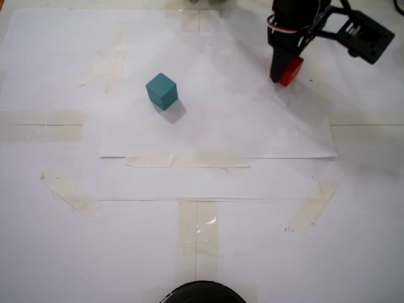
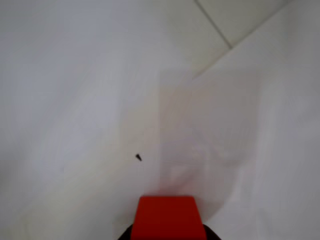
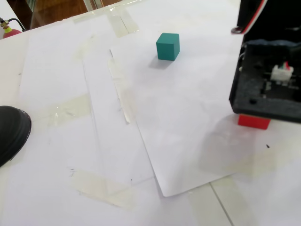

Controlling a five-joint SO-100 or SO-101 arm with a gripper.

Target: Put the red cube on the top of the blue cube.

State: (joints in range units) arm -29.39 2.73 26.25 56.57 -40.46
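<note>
The red cube sits between the jaws of my gripper at the upper right of a fixed view. In the wrist view the red cube fills the bottom centre, with dark jaw tips on either side of it. In another fixed view only its lower part shows under the black gripper body, and its shadow falls on the paper to the left. The teal blue cube stands alone on the white paper, well left of the gripper; it also shows in the other fixed view. It is out of the wrist view.
White paper sheets are taped down with several beige tape strips. A black round object sits at the near table edge and also shows in the other fixed view.
</note>
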